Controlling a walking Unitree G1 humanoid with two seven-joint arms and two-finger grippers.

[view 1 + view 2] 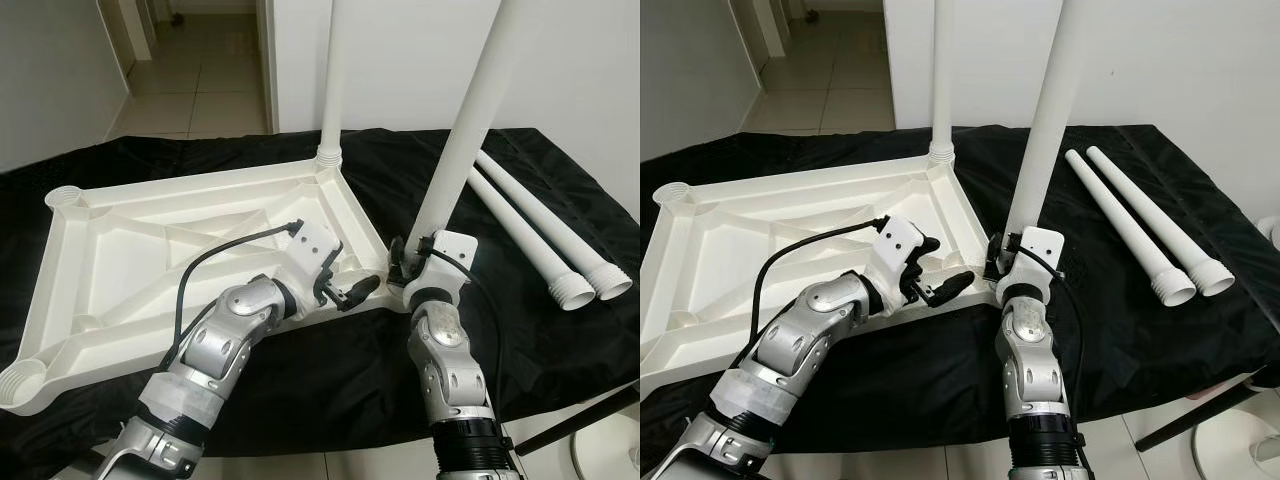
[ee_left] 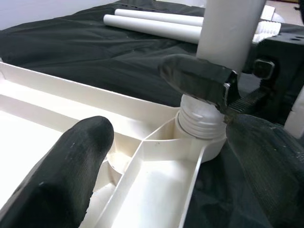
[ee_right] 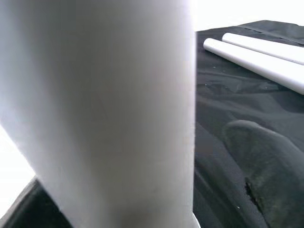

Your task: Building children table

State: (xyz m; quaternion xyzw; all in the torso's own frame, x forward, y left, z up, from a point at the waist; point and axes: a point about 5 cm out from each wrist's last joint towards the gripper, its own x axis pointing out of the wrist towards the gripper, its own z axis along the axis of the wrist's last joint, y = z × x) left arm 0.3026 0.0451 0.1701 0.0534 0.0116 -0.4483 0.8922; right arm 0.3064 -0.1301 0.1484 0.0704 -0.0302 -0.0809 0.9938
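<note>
Ribbed white plastic tabletop [image 1: 150,240] lying upside down on a black cloth [image 1: 560,360], one leg [image 1: 331,80] upright in its far corner.
The right gripper [image 1: 405,262] stands open around a smooth tubular leg [image 1: 465,120] at the near corner socket; the left gripper [image 1: 345,285] hovers spread apart beside it. Two spare legs [image 1: 540,235] lie on the cloth, a tiled corridor [image 1: 195,80] beyond.

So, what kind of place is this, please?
Probably a room in a home. A tiled hallway floor runs behind plain white walls, and a black cloth covers the work surface, where the upturned white tabletop and two loose legs lie.
</note>
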